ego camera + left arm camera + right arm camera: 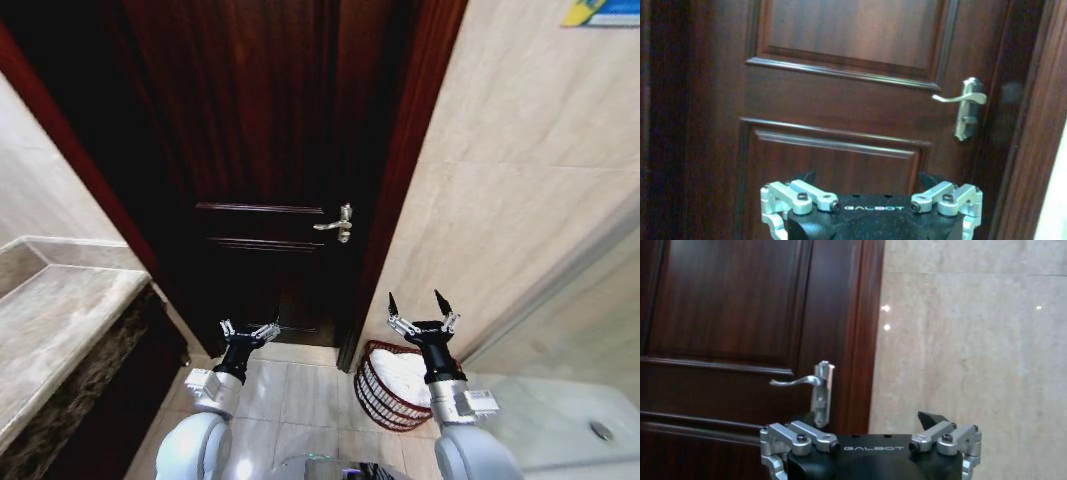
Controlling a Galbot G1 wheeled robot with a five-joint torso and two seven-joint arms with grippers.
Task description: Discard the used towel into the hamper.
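The right gripper [420, 305] is raised with its fingers spread and empty, directly above the hamper [372, 395], which stands on the tiled floor beside the door frame with a white towel [403, 377] inside. The left gripper [249, 330] is likewise spread and empty, facing the dark wooden door [260, 150]. Both wrists read "GALBOT".

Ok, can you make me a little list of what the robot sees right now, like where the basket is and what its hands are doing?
place: bathroom corner, dark wooden door shut, silver handle
hamper: on the floor by the right wall, something white inside
left gripper: raised before the door, open, empty
right gripper: raised above the hamper, open, empty
counter: stone, at the robot's left
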